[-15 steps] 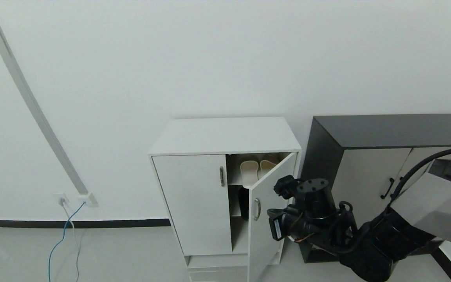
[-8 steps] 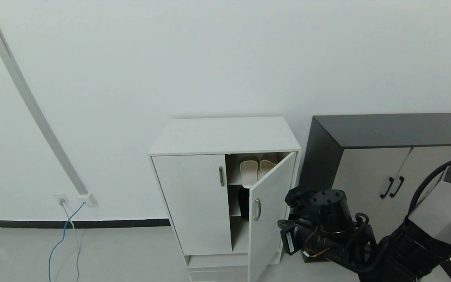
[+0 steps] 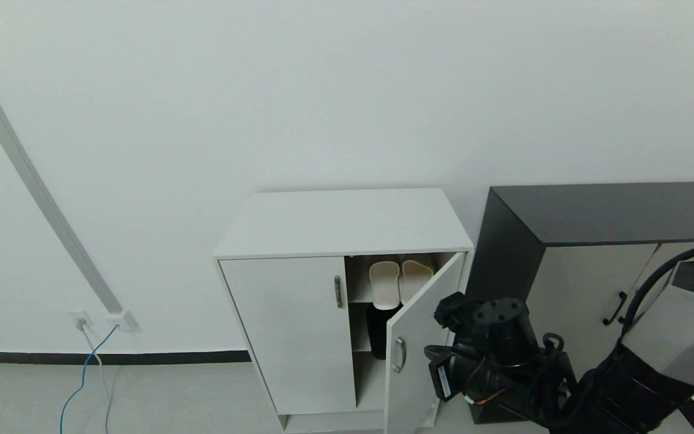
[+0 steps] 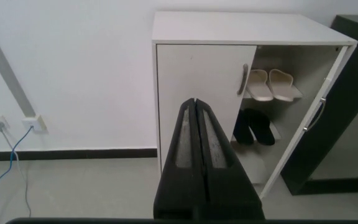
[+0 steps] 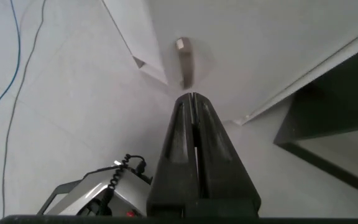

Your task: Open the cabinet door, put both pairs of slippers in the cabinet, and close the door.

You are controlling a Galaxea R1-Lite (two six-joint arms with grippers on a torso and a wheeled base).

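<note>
The two pairs of slippers are already housed in the white two-door cabinet (image 3: 347, 222). The cream pair (image 3: 399, 281) is laid on the upper shelf, toes inward. The black pair (image 3: 377, 330) is stood on the shelf directly beneath, at the cream pair's 6 o'clock. The cabinet's left door (image 3: 290, 325) is shut. The right door (image 3: 416, 337), fitted with a curved metal handle (image 3: 399, 354), is swung partly outward, so both shelves are exposed through the gap.

The right hand (image 5: 192, 96) is held against no object: its fingers are pressed flat together and nothing is carried. It is aimed at the outer face of the open door, just beside the handle. Whether the tips are touching the panel cannot be told. The left hand (image 4: 195, 101) is likewise closed tight and empty, and is kept well apart from the cabinet, facing its front.

Opening and loading are judged complete, since both pairs are seen inside. Only the closing is left: the right door is to be pushed round until it lies flush with the left one. A push on the outer face near the handle edge is judged sufficient.

At the white cabinet's 3 o'clock, a black-topped cabinet with grey doors (image 3: 612, 208) is set against the same wall. At its 9 o'clock, a white wall socket (image 3: 121, 319) is seen with a blue cable (image 3: 82, 377) trailed to the floor. A grey conduit strip (image 3: 34, 181) is run diagonally up the wall from the socket.
</note>
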